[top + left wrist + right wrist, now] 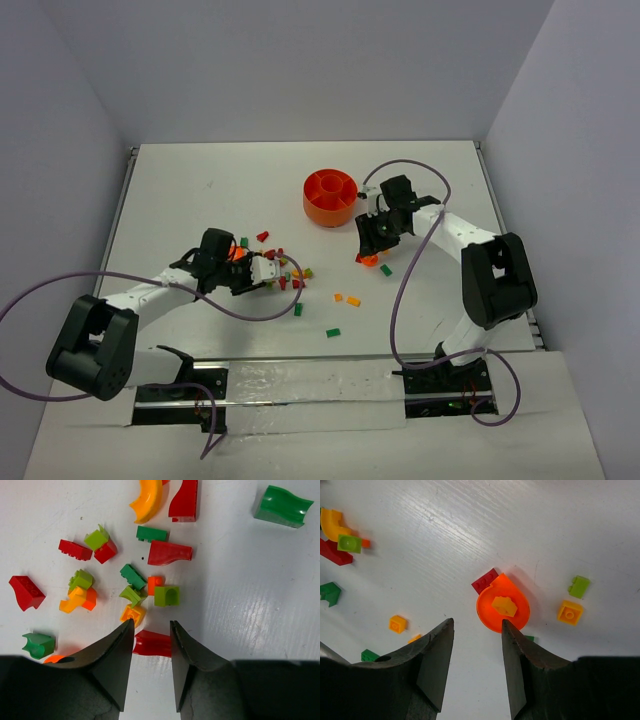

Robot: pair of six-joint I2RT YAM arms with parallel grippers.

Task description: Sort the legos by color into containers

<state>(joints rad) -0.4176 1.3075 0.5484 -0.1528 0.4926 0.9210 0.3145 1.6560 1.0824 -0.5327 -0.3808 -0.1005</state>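
Our left gripper (151, 626) is closing on a small red plastic brick (151, 644), not yet gripped, which lies between its fingers (120, 655) on the white worktop (240, 605). Just ahead of it we see a yellow plastic brick (132, 614), a lime-green hollow block (166, 596) and a tiny orange cube (155, 583). Beyond them the loose legos (170, 553) spread out in red, green, orange and yellow, with a curved yellow-orange arch (147, 500) farthest ahead and a wavy dark green piece (283, 506) far off to the right.

Our right gripper (477, 622) is open, with only bare worktop between its jaws. Just ahead of one fingertip (509, 632) lies a flat orange teardrop-shaped plate (487, 612) carrying a yellow-orange studded bit (504, 606), and a dark red studded piece (484, 580) touches its far edge. The round orange plastic bowl with inner dividers (325, 217) stands near this gripper, ahead and to its left, well apart from the left gripper.
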